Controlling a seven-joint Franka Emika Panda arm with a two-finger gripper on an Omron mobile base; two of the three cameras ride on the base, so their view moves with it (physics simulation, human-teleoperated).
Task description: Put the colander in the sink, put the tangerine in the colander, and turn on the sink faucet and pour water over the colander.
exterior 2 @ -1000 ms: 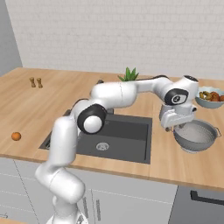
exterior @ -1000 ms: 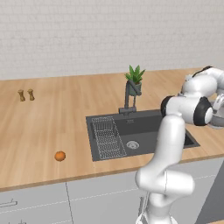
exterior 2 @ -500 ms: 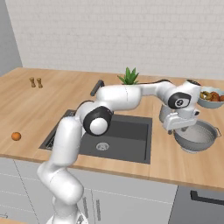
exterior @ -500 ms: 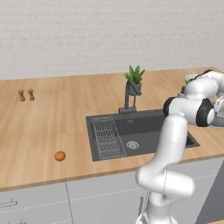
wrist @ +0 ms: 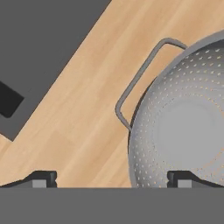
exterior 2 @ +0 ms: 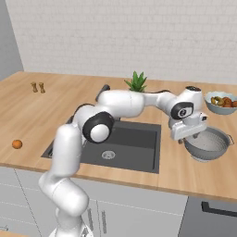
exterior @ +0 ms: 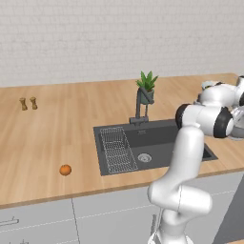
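In the left base view, the small bright orange tangerine [exterior: 65,169] lies near the wooden counter's [exterior: 57,133] front edge, left of the dark grey recessed sink [exterior: 157,143]. In the right base view, the claw [exterior 2: 190,138] hangs over the light grey perforated metal colander's [exterior 2: 209,144] left rim, near the counter's front right. In the hand view, its fingertips [wrist: 40,179] stand wide apart, holding nothing, straddling the colander's rim.

We find no readable text, label, brand, number or sign on anything in these three views.

A perforated grey colander [exterior 2: 208,144] sits upright on the wooden tabletop [exterior 2: 185,169] at the sink's [exterior 2: 125,143] 3 o'clock; a small orange tangerine [exterior: 65,169] lies at its 9 o'clock, and the dark faucet [exterior: 138,107] stands at 12.
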